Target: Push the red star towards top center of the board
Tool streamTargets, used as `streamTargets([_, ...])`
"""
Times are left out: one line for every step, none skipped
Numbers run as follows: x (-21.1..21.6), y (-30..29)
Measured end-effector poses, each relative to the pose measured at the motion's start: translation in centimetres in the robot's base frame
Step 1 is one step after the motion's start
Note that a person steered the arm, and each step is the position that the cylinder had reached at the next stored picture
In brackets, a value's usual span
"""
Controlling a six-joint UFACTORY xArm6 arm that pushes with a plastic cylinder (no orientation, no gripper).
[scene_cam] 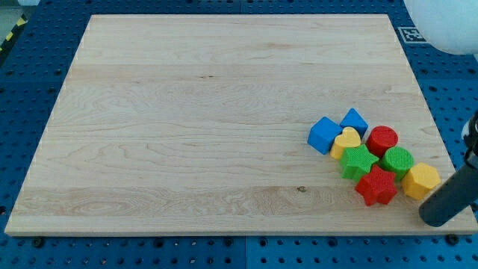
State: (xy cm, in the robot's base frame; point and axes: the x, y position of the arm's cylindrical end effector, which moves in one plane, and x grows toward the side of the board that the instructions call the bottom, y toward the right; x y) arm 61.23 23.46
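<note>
The red star [376,186] lies near the board's bottom right, at the lower edge of a tight cluster of blocks. My tip [435,219] is down and to the right of it, close to the board's bottom right corner, just below the yellow hexagon [421,180]. The tip is apart from the star. The green star [358,161] touches the red star on its upper left. The green cylinder [398,160] sits on its upper right.
The cluster also holds a red cylinder [382,139], a yellow heart [347,141], a large blue block [325,134] and a smaller blue block [354,121]. The wooden board [209,112] lies on a blue pegboard. A marker tag [411,33] sits by the top right corner.
</note>
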Motion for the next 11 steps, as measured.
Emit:
streamTargets([-0.9, -1.6])
streamTargets([-2.1, -3.3])
streamTargets([-2.4, -4.4])
streamTargets([-2.5, -8.0])
streamTargets([-2.5, -12.8])
streamTargets([-2.5, -16.9])
streamTargets([-2.6, -18.6])
streamTargets([-1.8, -18.6])
streamTargets([-1.0, -18.6])
streamTargets([-1.0, -18.6])
streamTargets([-2.1, -18.6])
